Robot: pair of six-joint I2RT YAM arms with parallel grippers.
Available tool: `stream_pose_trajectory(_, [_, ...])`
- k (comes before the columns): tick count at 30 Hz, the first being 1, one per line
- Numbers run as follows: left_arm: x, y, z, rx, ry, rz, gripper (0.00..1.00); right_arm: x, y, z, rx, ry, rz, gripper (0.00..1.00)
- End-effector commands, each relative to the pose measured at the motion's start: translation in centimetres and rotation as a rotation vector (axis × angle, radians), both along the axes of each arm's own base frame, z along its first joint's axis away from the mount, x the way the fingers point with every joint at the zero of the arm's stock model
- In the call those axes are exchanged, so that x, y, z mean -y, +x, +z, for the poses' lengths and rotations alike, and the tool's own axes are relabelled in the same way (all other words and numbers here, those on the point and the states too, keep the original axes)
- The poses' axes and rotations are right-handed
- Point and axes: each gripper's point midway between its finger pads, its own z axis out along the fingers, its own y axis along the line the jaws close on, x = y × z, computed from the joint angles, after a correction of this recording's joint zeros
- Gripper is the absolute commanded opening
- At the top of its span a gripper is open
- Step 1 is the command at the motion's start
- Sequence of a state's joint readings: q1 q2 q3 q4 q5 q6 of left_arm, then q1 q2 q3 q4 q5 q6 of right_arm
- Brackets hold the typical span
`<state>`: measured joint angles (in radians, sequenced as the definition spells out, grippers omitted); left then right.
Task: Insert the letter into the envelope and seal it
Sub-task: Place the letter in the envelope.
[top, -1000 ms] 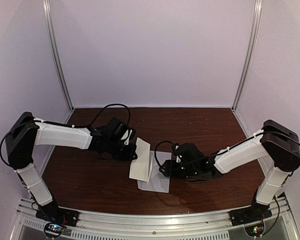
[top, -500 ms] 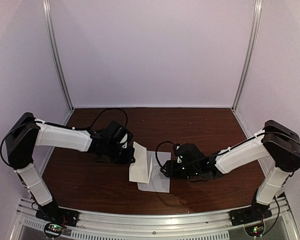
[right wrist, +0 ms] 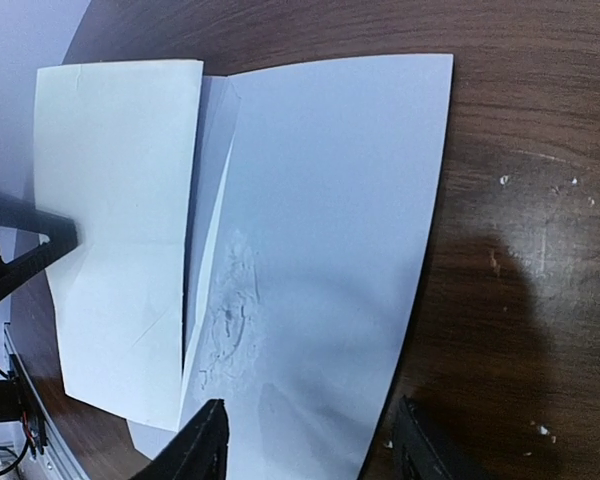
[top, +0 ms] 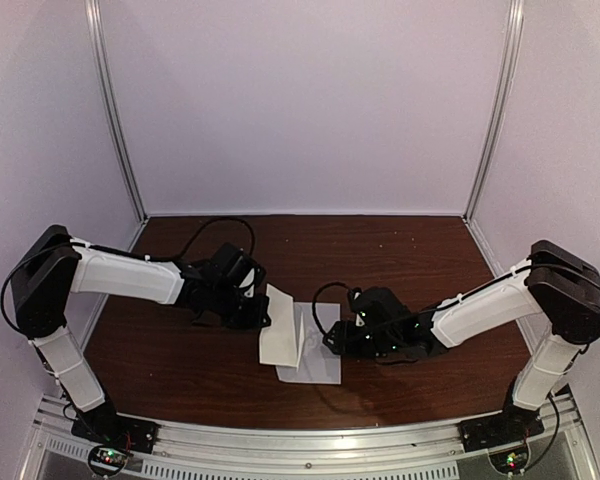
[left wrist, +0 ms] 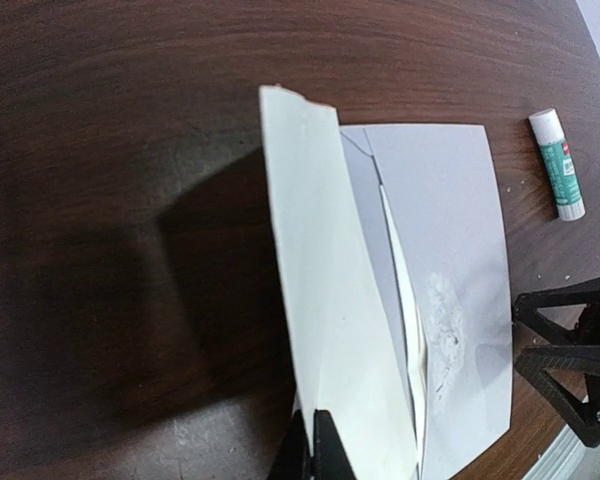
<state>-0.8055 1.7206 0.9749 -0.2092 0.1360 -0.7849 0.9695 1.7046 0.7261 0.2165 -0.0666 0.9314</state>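
My left gripper (left wrist: 315, 445) is shut on the edge of the white letter (left wrist: 325, 300) and holds that side tilted up off the table. In the top view the left gripper (top: 264, 312) sits at the middle of the letter's left edge. The letter's other long edge rests against the open side of the pale grey envelope (right wrist: 330, 220), which lies flat (top: 318, 358). I cannot tell whether the letter is inside. My right gripper (right wrist: 310, 450) hovers open over the envelope's near end, holding nothing, and shows in the top view too (top: 332, 338). The letter (right wrist: 120, 230) lies left of the envelope there.
A glue stick (left wrist: 558, 163) with a green label lies on the dark wood table (top: 180, 370) beyond the envelope. A rough, wrinkled patch (right wrist: 225, 310) marks the envelope near its opening. Pale walls enclose the table on three sides.
The left gripper has shifted slightly toward the envelope with the letter, whose raised edge stands a little lower. The right gripper has barely moved.
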Motion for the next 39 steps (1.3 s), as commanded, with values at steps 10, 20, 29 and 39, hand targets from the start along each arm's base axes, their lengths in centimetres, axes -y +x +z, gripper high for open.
stream_pose_trajectory(10, [0.6, -0.5, -1.7, -0.062, -0.040, 0.005, 0.00, -0.2, -0.4, -1.6, -0.036, 0.005, 0.003, 0.55])
stream_pose_trajectory(20, [0.0, -1.1, -2.5, -0.104, -0.035, 0.045, 0.00, -0.2, -0.6, -1.9, -0.041, 0.001, 0.002, 0.54])
stream_pose_trajectory(29, [-0.1, -1.7, -1.5, -0.128, -0.077, 0.080, 0.00, 0.0, -0.7, -2.2, -0.044, -0.012, -0.004, 0.54])
stream_pose_trajectory(39, [-0.6, -2.0, 0.1, -0.117, -0.117, 0.110, 0.00, 0.1, -0.7, -2.5, -0.050, -0.014, -0.007, 0.54])
